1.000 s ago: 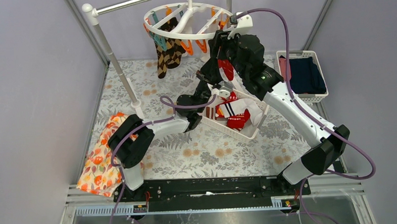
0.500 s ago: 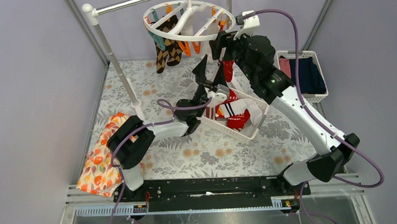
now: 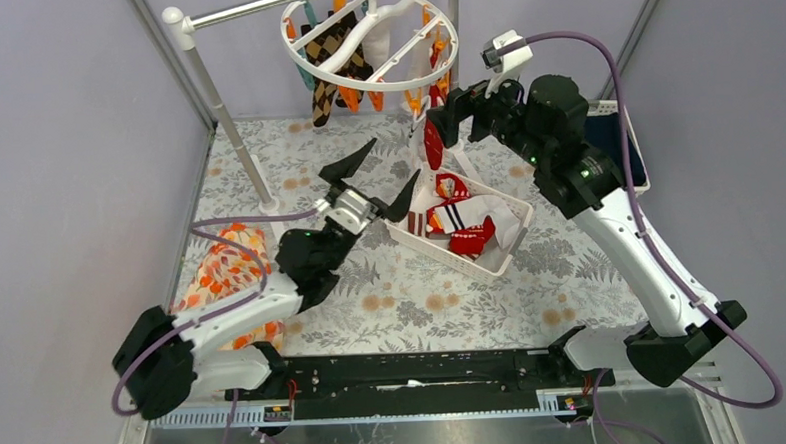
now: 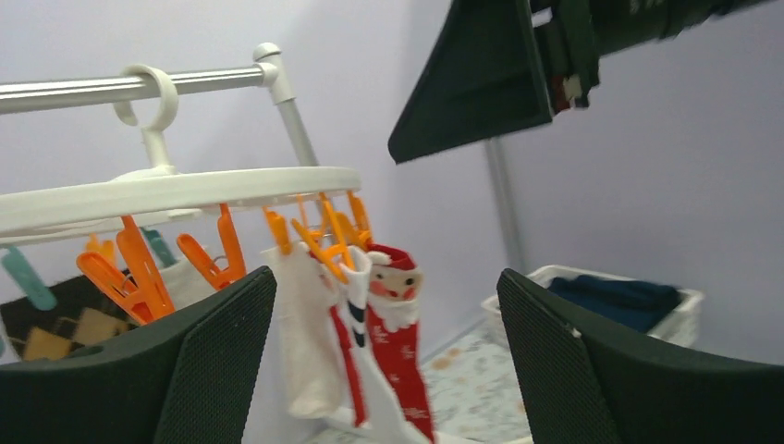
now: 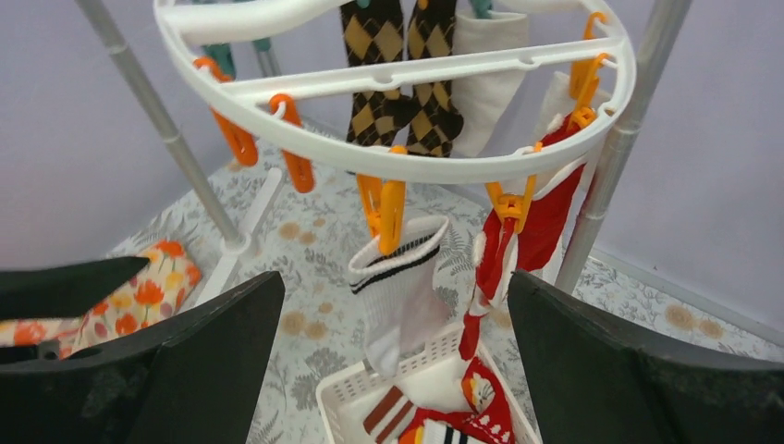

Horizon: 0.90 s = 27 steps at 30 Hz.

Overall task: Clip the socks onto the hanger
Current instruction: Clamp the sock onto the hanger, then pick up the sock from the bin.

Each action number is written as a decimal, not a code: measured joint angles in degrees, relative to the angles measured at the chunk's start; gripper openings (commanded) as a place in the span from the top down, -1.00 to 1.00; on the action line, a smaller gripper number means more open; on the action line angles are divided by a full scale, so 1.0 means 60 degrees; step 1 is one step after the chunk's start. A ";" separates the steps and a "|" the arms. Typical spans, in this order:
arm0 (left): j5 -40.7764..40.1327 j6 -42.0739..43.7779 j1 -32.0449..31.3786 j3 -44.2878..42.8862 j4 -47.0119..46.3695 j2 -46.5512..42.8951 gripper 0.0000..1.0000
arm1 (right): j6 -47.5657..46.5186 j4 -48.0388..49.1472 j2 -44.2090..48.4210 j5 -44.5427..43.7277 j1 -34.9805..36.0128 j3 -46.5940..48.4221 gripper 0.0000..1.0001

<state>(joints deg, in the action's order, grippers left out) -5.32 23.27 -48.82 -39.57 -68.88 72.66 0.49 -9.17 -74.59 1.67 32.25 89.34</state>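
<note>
Several socks already hang from the hanger (image 5: pixel 416 166): the argyle pair (image 5: pixel 402 83) at the back, a white sock with a striped cuff (image 5: pixel 388 314) on an orange clip at the front, and a red Christmas sock (image 5: pixel 545 213) just beside it; my left jaws are below the ring, near the white slatted basket (image 3: pixel 499 262), spread wide with nothing in them; my right jaws are up close to the red sock, spread wide too and holding nothing; so I think I am between socks; more red and white socks (image 3: pixel 470 237) lie in the basket on the tabletop (image 3: pixel 422 301), so the job is not finished; next I want to send one set of jaws down into the basket and pinch just one sock near its cuff, not a bunch; then I would lift it to a free orange clip (image 5: pixel 296 162) on the ring; the other jaws must squeeze that clip open; the ring hangs tilted from its hook, so I would go slowly and not bump it.
</note>
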 measured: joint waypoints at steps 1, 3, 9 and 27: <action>0.0127 -0.0426 0.0004 0.0091 0.0375 -0.0441 -0.88 | -0.0160 -0.0412 0.0015 0.0306 -0.0091 0.0168 -0.99; 0.0495 -0.1308 0.0022 0.0208 0.1381 -0.1319 -0.90 | -0.0521 -0.1308 -0.0018 0.0940 -0.0240 0.0612 -0.99; 0.1519 -0.3625 0.0222 0.0780 0.4091 -0.3322 -0.92 | -0.1606 -0.4116 -0.0175 0.2925 -0.0477 0.2273 -0.99; 0.2357 -0.7253 0.0291 0.2484 0.7661 -0.5727 -0.96 | -0.5337 -0.7927 0.1308 0.5861 -0.2645 -0.0372 -0.99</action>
<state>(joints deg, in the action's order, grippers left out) 8.82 -20.25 -47.07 -24.67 -22.92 38.30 -31.53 -56.73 -66.74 36.84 16.38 87.11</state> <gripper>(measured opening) 0.972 0.994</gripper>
